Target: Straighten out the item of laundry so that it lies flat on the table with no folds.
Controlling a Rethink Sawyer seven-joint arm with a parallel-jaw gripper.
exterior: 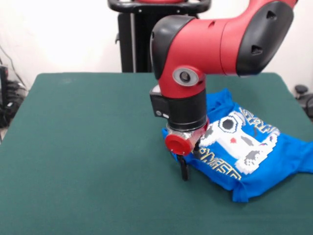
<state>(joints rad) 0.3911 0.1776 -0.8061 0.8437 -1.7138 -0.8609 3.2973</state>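
Note:
The item of laundry [286, 152], a bright blue T-shirt with a white controller print and yellow-outlined lettering, lies print up on the right part of the table [88, 147]. It sits askew with wrinkles, and its near corner is turned over. The red and black arm comes down from the upper right and hides the shirt's left part. My gripper [184, 171] is low over the table at the shirt's left edge, touching or just above the cloth. Its fingers show below the wrist, open and not holding the shirt.
The robot's black pedestal [142, 34] stands behind the table's far edge. Cables and dark gear [10, 93] sit beyond the left edge, and a dark object [301, 90] beyond the right edge. The shirt's right sleeve reaches close to the table's right edge.

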